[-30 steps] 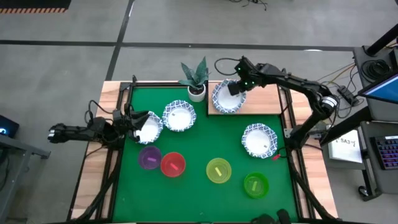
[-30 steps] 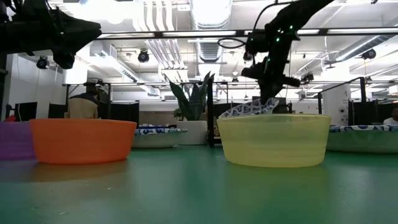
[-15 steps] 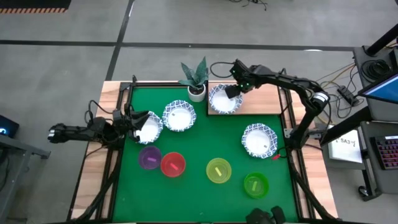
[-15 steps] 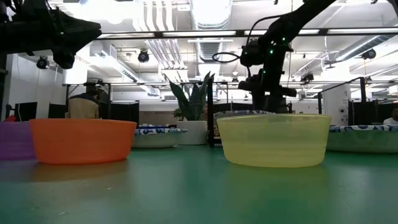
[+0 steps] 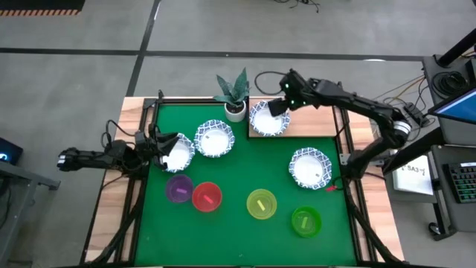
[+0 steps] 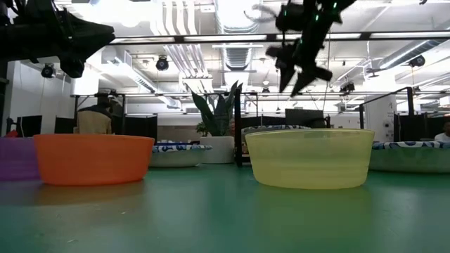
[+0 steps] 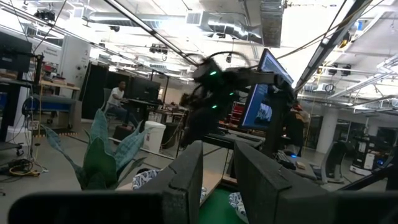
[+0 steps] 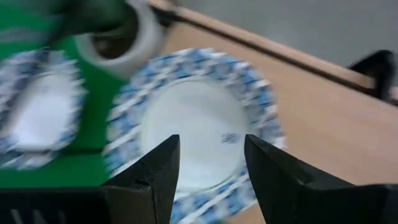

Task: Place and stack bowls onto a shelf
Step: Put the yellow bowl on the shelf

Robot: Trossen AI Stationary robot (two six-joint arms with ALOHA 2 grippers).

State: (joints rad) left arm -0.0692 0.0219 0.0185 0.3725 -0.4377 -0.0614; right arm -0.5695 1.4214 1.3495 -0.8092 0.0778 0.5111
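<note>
One blue-rimmed white bowl [image 5: 269,119] sits flat on the left end of the pale wooden shelf [image 5: 312,119]. My right gripper [image 8: 211,143] hangs open above it, touching nothing; the low view shows that gripper [image 6: 299,63] well above the table. Near the table's left edge my left gripper [image 5: 162,146] is partly open and empty above a second blue-rimmed bowl [image 5: 181,153]. Two more such bowls [image 5: 213,139] [image 5: 311,167] lie on the green mat. The purple [image 5: 178,190], red [image 5: 207,196], yellow [image 5: 261,204] and green [image 5: 306,221] bowls stand near the front. My left gripper holds nothing, coming level from the table's left side. The bowl lies on the mat below it.
A small white pot with a plant [image 5: 235,108] stands just left of the shelf. The shelf's right part is bare wood. A black frame [image 5: 342,149] runs along the mat's edges. The red bowl [image 6: 91,158] and yellow bowl [image 6: 309,158] fill the foreground in the low view.
My right gripper lowered the tilted bowl flat onto the shelf's left end, opened and let go. It has then gone up, clear of the bowl, which stays on the shelf.
</note>
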